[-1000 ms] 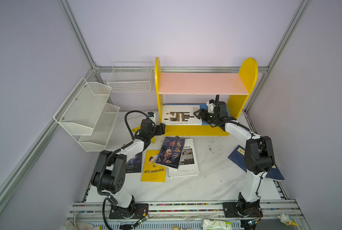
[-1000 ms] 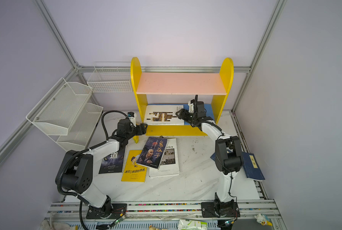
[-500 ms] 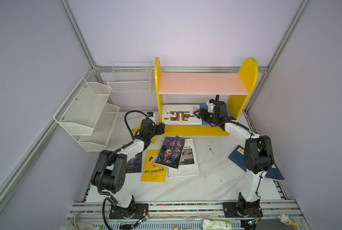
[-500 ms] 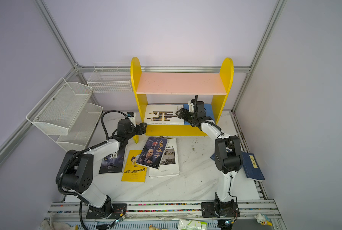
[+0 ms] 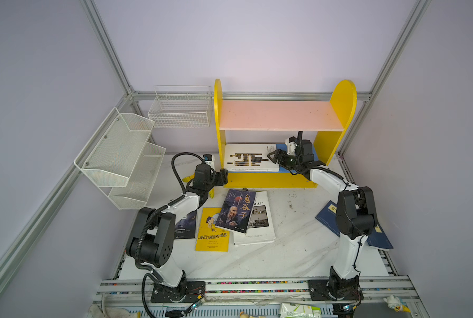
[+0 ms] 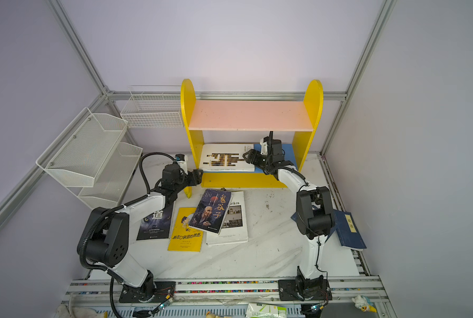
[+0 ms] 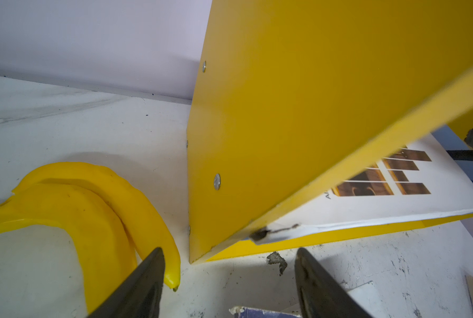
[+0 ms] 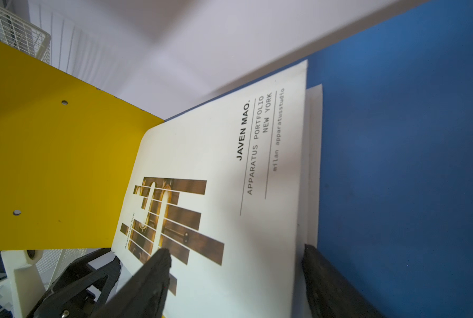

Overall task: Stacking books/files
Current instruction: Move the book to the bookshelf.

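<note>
Little has shifted. Your right claw [image 5: 271,157] stays spread at the short edge of the white book [image 5: 246,154], whose long axis runs away along the shelf [image 5: 257,180]. The left claw [image 5: 225,176], spread and empty, sits outside the side panel.

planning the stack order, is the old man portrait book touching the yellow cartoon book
Touching. Both top views show the portrait book lying over a corner of the yellow cartoon book.

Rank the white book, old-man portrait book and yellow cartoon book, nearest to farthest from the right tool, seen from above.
1. white book, on the shelf, under the right tool.
2. old-man portrait book, on the table.
3. yellow cartoon book, farther left.
</note>
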